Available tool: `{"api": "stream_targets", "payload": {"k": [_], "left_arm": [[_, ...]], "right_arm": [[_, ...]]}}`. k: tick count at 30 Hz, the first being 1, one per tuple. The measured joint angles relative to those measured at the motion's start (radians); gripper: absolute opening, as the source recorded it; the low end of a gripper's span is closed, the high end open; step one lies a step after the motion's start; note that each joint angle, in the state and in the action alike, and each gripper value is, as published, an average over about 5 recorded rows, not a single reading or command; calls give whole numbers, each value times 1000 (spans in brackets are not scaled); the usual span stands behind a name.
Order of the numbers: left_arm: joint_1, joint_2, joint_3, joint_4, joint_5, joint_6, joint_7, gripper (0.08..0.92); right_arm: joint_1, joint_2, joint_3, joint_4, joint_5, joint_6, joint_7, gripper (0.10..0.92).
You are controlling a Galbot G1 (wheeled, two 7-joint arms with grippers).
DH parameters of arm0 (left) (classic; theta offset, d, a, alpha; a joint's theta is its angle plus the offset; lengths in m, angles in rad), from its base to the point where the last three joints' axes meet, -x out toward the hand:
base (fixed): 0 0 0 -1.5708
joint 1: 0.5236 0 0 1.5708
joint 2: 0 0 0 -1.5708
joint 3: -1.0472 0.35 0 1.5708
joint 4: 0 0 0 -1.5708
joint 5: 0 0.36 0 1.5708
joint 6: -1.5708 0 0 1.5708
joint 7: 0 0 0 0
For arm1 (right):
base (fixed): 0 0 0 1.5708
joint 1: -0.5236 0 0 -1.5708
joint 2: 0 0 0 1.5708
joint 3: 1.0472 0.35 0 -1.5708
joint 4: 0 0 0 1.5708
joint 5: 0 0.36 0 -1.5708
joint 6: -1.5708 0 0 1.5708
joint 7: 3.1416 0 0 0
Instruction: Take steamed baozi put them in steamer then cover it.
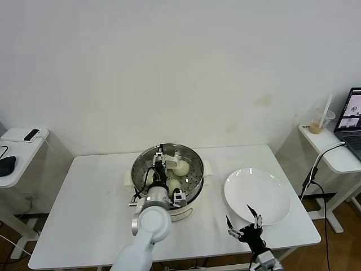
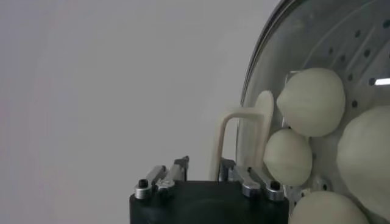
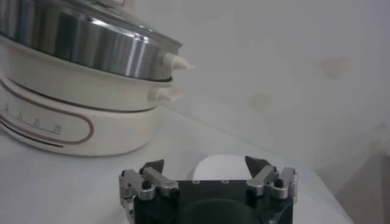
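Steamer (image 1: 194, 164), a shiny steel pot on a white base, at the centre of the table (image 1: 90, 203); its perforated tray holds the steamed baozi (image 2: 311, 100), smooth cream-white rounds, four visible in the left wrist view. The cover (image 2: 268, 73), clear glass with a metal rim, sits on the steamer, its cream handle (image 2: 234, 131) upright. Left gripper (image 1: 160, 160) above the handle, fingers (image 2: 183, 165) partly apart on either side, holding nothing. White plate (image 1: 271, 189) at 3 o'clock of the steamer, nothing on it. Right gripper (image 1: 243, 221) at the plate's 7 o'clock edge, fingers spread wide, empty
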Motion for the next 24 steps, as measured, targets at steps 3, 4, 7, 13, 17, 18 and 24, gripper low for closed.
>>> {"api": "stream_targets", "payload": {"k": [3, 4, 7, 13, 17, 18, 24], "left_arm": [[17, 8, 5, -22, -2, -4, -4, 657], [23, 11, 6, -31, -3, -5, -7, 692], [47, 21, 11, -60, -12, -9, -13, 770], [106, 52, 9, -136, -56, -16, -32, 822], [160, 80, -9, -204, -114, -35, -67, 823], [177, 87, -17, -222, -133, -43, -80, 823], [321, 129, -94, -327, -326, -122, -196, 823]], "right_arm": [[-1, -4, 0, 0, 1, -1, 0, 823], [-1, -5, 0, 0, 1, -1, 0, 823], [-1, -7, 1, 0, 2, -1, 0, 823], [-3, -15, 5, 0, 9, -2, 0, 823], [-6, -23, 6, 1, 16, -3, 0, 823], [-8, -25, 6, 2, 19, -4, 0, 823], [-21, -44, 12, 13, 39, -2, 1, 823]]}}
